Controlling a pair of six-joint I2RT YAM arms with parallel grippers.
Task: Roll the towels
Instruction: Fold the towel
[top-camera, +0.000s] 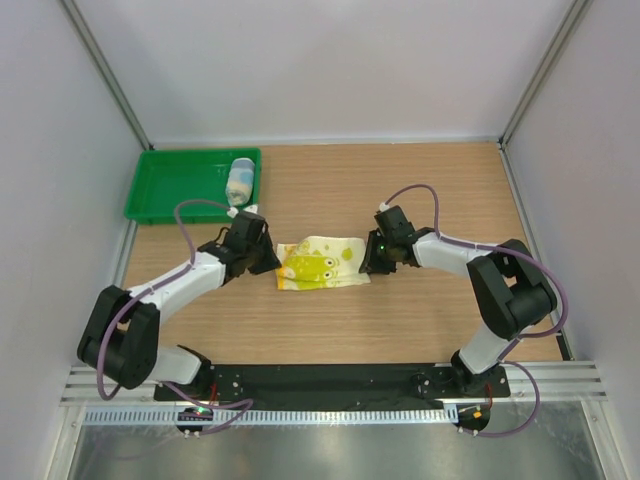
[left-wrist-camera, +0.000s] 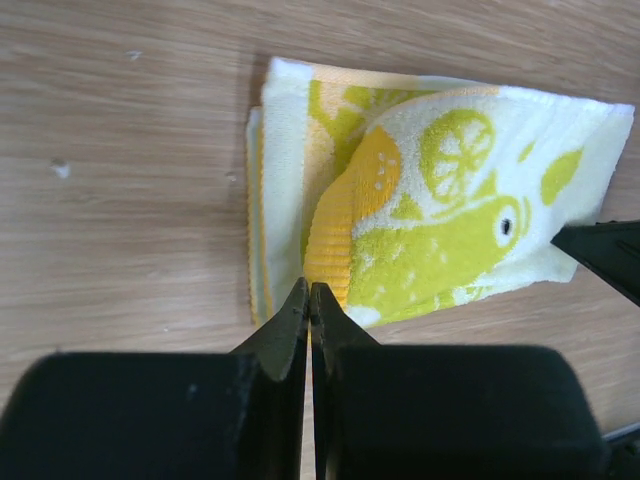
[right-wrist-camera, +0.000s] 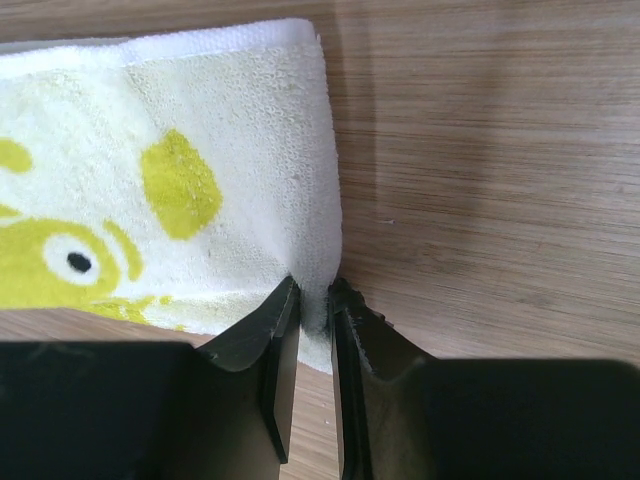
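The yellow-green towel (top-camera: 320, 262) lay folded at the middle of the table (top-camera: 420, 320). The left gripper (left-wrist-camera: 309, 300) was clenched, its tips meeting at the towel's left edge; whether cloth was caught between them could not be told. The right gripper (right-wrist-camera: 315, 300) pinched the towel's right edge. The blue towel (top-camera: 240, 180) sat rolled in the green tray (top-camera: 170, 190) at upper left.

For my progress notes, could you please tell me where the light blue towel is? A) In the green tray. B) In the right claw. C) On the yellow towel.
A: the light blue towel lies rolled in the green tray, apart from the yellow towel.
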